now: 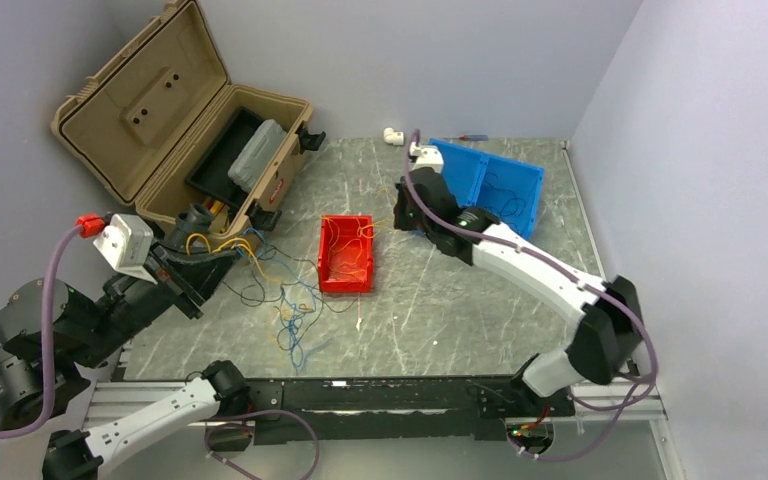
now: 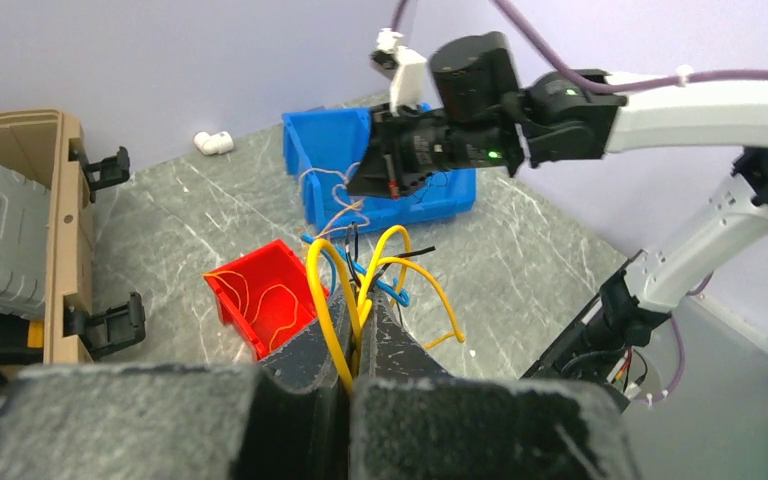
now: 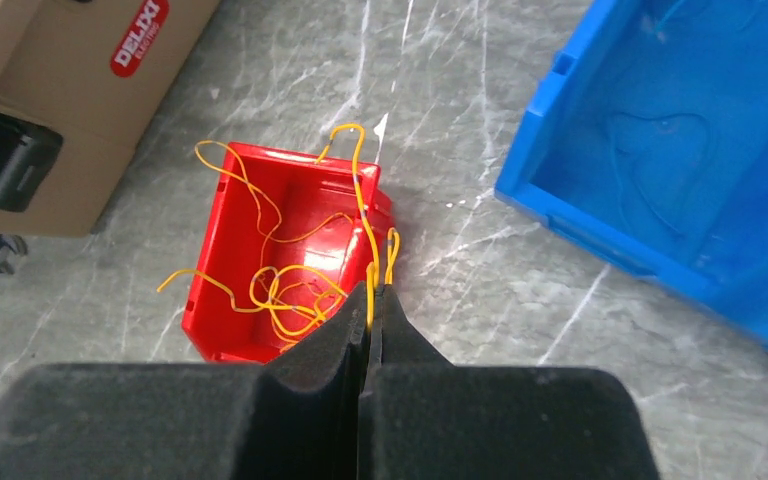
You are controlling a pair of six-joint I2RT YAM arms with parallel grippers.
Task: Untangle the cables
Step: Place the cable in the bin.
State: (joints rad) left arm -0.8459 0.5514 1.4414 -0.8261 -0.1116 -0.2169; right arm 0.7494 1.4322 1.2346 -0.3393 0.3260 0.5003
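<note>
Left gripper [image 2: 352,340] is pinched shut on a bunch of yellow cables [image 2: 324,300], with blue and black ones mixed in just past the tips. Right gripper [image 3: 370,300] is clamped too, on one yellow strand [image 3: 368,235] that runs over the rim of the red bin [image 3: 290,158] into the loops lying inside. The loose tangle [image 1: 293,300] sits on the table [image 1: 440,300] between the left gripper and the bin. We can't tell if the right's strand links to the left's bunch. We read the step as freeing that strand, so we anchor with the left and draw the right away quickly. We watch the bin, which may drag or tip on a snag. If tension builds, we stop and regrip near the knot.
</note>
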